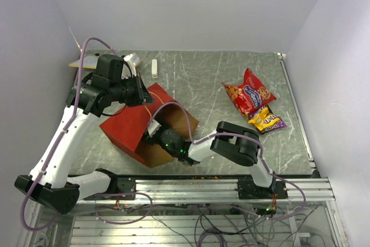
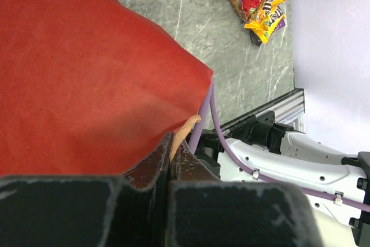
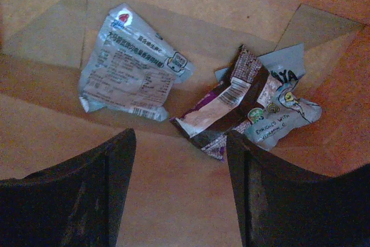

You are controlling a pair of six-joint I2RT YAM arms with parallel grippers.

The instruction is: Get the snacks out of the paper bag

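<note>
The paper bag (image 1: 128, 124) lies on its side, red outside, its brown mouth facing the front right. My left gripper (image 1: 140, 92) is shut on its tan string handle (image 2: 185, 130) at the bag's upper rim; the red paper (image 2: 87, 67) fills the left half of the left wrist view. My right gripper (image 1: 157, 133) reaches into the bag's mouth. In the right wrist view it (image 3: 180, 140) stands open above the kraft floor, just short of a silver packet (image 3: 130, 67), a purple-brown packet (image 3: 225, 108) and a pale blue packet (image 3: 286, 114). Nothing is between its fingers (image 3: 87, 195).
A red chip bag (image 1: 250, 92) and a yellow-orange packet (image 1: 266, 120) lie on the grey table at the right. A small white object (image 1: 154, 67) lies at the back. The aluminium rail (image 1: 196, 186) runs along the near edge. Walls close in on three sides.
</note>
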